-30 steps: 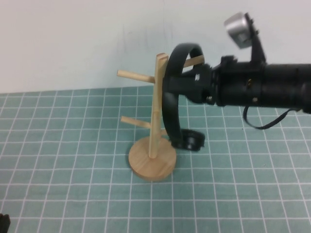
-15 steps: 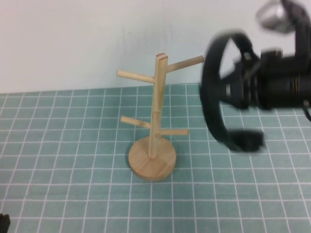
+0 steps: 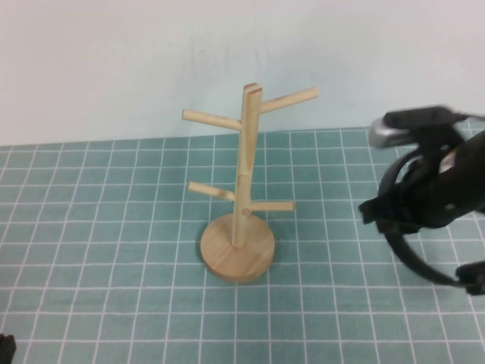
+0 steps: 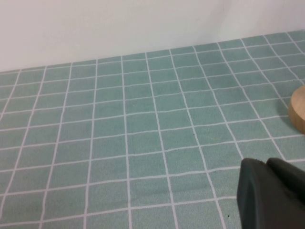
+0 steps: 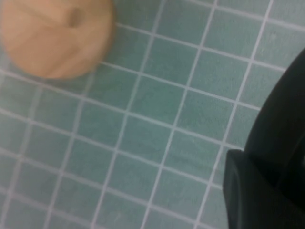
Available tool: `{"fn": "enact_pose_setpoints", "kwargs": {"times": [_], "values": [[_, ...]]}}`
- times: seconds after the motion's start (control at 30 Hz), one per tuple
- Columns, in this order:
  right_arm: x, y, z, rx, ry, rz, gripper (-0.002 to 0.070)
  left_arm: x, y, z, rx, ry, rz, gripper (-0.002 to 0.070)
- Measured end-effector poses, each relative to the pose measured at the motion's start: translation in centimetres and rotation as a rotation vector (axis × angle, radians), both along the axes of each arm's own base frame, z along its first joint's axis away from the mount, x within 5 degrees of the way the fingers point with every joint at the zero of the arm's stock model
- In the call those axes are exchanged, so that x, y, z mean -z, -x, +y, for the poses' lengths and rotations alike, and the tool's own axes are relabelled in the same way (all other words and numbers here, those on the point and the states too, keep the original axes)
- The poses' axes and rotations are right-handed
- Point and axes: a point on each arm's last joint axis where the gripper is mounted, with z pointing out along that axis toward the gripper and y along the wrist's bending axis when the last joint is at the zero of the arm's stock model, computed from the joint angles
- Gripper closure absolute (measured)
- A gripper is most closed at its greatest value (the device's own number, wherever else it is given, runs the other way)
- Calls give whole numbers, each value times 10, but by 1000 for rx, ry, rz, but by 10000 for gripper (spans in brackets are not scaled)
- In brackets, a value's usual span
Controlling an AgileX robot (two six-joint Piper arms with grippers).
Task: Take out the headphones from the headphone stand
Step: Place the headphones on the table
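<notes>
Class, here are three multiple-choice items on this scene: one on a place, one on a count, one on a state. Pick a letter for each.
1. Where are the headphones?
A. right of the stand, held by the right tool
B. on the top peg
C. flat at the mat's left

2. How many pegs does the stand have?
A. two
B. four
C. six

3. What hangs on the stand?
A. the headphones
B. a cable
C. nothing

Answers: 1 A, the right tool holds the band at the right edge; 2 B, four pegs branch from the post; 3 C, all pegs are bare. The left tool is raised at the near left.
</notes>
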Motion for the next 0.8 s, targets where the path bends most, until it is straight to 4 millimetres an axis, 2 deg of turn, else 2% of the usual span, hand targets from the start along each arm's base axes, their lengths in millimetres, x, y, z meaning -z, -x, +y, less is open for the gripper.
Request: {"fn": "enact_pose_setpoints", "kwargs": {"times": [0.2, 0.3, 0.4, 0.5, 0.6, 0.67, 0.8], "values": [[66, -26, 10, 30, 53, 111, 615, 0, 0, 0, 0, 0, 0, 681], [92, -33, 12, 60, 66, 157, 612, 0, 0, 0, 0, 0, 0, 681], [108, -38, 13, 65, 80, 175, 583, 0, 0, 0, 0, 0, 0, 681], [113, -39, 13, 60, 93, 180, 513, 0, 0, 0, 0, 0, 0, 681], [108, -40, 11, 25, 133, 174, 460, 0, 0, 0, 0, 0, 0, 681], [96, -42, 9, -13, 181, 176, 447, 0, 0, 0, 0, 0, 0, 681], [57, -51, 2, -53, 324, 169, 453, 0, 0, 0, 0, 0, 0, 681]]}}
